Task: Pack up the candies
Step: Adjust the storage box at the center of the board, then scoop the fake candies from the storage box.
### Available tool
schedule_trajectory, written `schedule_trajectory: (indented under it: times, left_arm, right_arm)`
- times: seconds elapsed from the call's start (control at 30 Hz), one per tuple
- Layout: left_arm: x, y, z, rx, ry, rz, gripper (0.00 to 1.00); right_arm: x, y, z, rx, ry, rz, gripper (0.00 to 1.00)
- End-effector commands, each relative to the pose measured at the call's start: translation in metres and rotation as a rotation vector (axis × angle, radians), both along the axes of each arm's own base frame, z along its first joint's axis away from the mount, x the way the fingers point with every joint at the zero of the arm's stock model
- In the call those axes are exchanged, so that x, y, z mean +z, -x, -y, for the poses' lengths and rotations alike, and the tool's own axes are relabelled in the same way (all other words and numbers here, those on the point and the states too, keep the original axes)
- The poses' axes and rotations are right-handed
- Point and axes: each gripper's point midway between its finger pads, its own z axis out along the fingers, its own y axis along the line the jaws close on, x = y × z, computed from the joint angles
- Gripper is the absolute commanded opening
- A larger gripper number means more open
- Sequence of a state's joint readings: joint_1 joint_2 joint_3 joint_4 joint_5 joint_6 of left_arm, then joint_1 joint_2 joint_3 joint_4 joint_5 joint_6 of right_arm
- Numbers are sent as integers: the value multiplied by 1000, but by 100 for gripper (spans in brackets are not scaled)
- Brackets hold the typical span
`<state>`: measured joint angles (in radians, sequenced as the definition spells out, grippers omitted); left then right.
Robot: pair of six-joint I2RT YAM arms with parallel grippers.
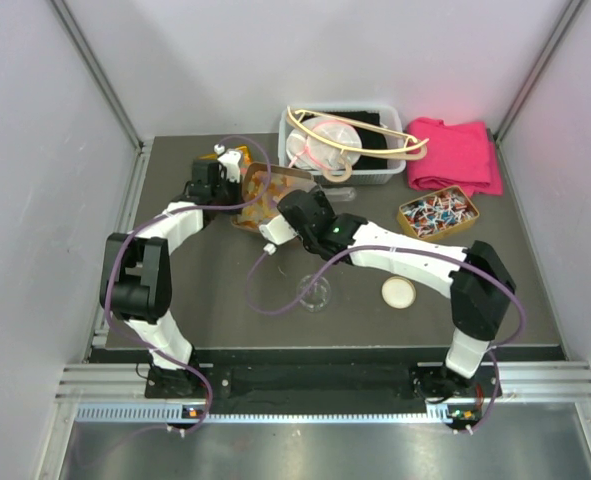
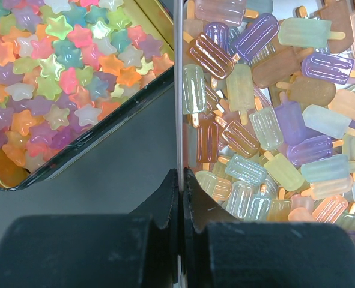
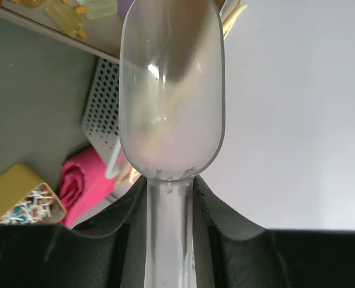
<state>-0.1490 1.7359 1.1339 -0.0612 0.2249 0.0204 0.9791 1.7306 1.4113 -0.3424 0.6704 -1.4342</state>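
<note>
Left tool (image 2: 178, 180): shut tight, pinching a thin upright edge (image 2: 178, 90) that runs up the centre of the left wrist view. Whether that edge belongs to a bag or a tray cannot be told.
Popsicle-shaped candies (image 2: 267, 120): a dense translucent heap just right of the pinched edge, filling the right half of the left wrist view.
Star-shaped candies (image 2: 63, 66): piled in a gold-lined tin (image 2: 93, 141) at the upper left of that view, left of the edge.
Right tool (image 3: 168, 192): nearly closed, clamped on the handle of a clear plastic scoop (image 3: 171, 90), with the bowl pointing to the top of the frame.
Both tools: close together left of centre in the top view, above the dark table (image 1: 225, 290).
Wrapped sweets: in a gold tin (image 3: 12, 183) at the right.
Pink cloth (image 1: 455, 155): upper right, beside a clear bin (image 1: 375, 172).
Round lid (image 1: 398, 292): lower centre.
</note>
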Motion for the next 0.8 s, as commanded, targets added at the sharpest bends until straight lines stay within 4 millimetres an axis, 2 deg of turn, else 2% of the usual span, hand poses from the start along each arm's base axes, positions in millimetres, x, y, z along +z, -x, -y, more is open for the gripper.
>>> schedule_trajectory:
  times: [0.0, 0.03, 0.1, 0.13, 0.17, 0.2, 0.23, 0.3, 0.5, 0.67, 0.77]
  left_arm:
    - [70, -16, 16, -25, 99, 201, 0]
    - [71, -16, 16, -24, 98, 203, 0]
    - [71, -15, 17, -24, 98, 204, 0]
    - [74, -14, 17, -23, 99, 210, 0]
    - [76, -13, 17, -21, 101, 213, 0]
    - [76, -12, 17, -20, 101, 217, 0]
    - [80, -11, 17, -18, 102, 227, 0]
    - [81, -9, 17, -13, 102, 233, 0]
    - [94, -2, 16, -3, 112, 268, 0]
    - [99, -2, 18, -7, 130, 278, 0]
    - [96, -2, 19, -9, 126, 275, 0]
  right_arm:
    - [39, -14, -22, 36, 49, 128, 0]
    - [32, -16, -26, 39, 74, 122, 0]
    - [35, -21, -30, 50, 117, 135, 0]
    - [30, -25, -35, 51, 136, 140, 0]
    - [37, -28, -39, 51, 129, 157, 0]
    - [38, -31, -42, 54, 145, 166, 0]
    - [30, -34, -46, 52, 170, 165, 0]
    - [37, -43, -51, 51, 185, 207, 0]
    - [28, -64, -47, 27, 278, 243, 0]
    - [14, -63, -47, 51, 312, 197, 0]
    - [1, -49, -45, 81, 319, 92, 0]
